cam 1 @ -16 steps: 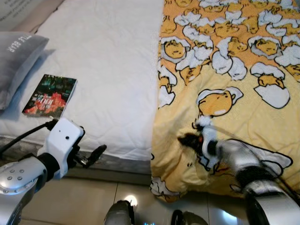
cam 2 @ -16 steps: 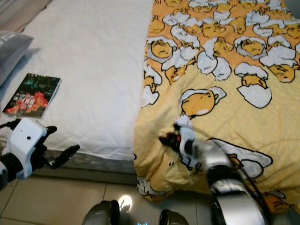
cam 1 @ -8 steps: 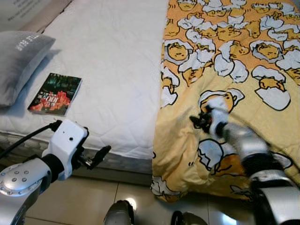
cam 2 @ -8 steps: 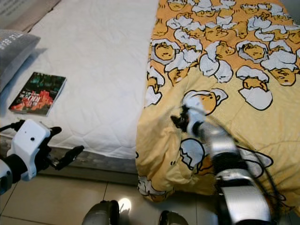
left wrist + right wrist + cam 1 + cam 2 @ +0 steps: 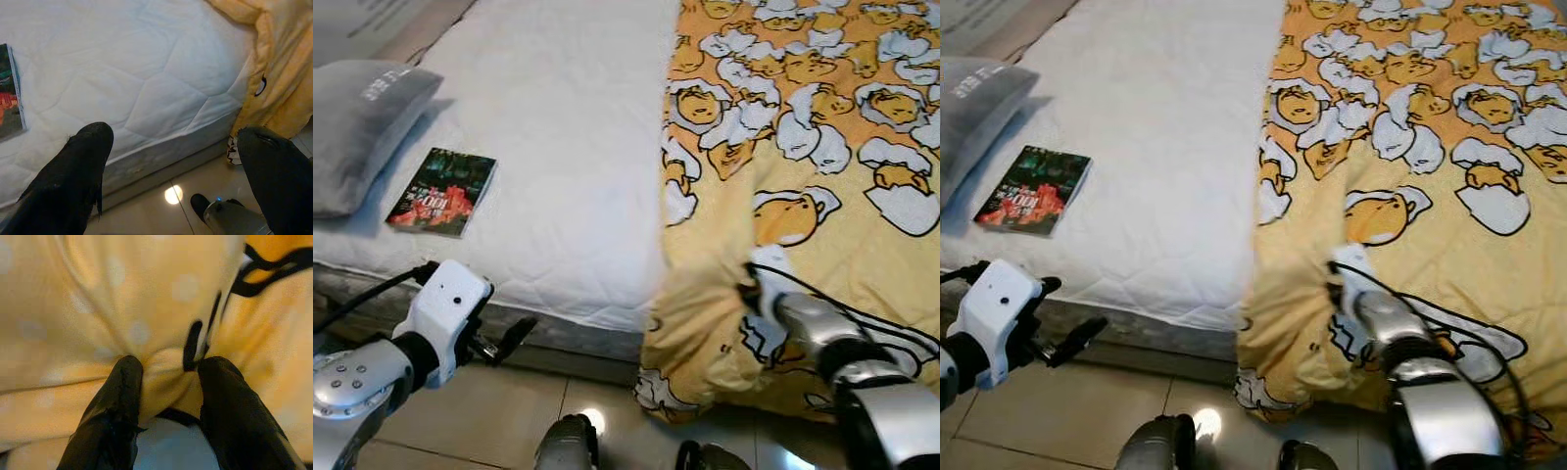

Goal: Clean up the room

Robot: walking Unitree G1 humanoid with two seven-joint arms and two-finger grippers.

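One fold of the yellow blanket (image 5: pixel 166 377) sits pinched between my right jaws (image 5: pixel 168 396), the black fingers (image 5: pixel 117 396) closed on the cloth near the bed's near edge, where the blanket hangs down toward the tiled floor (image 5: pixel 489 411). The blanket covers the right side of the bed; the white mattress (image 5: pixel 558 147) lies bare on the left side. Half a second ago my right jaws were higher up on the blanket, by the egg-chick print; now they are lower, close to the bed's edge. My left jaws (image 5: pixel 171 161) hang wide apart with nothing between them, just off the near edge of the mattress (much as before). A book (image 5: pixel 442 191) lies near the mattress's left edge, beside a grey pillow (image 5: pixel 362 127).
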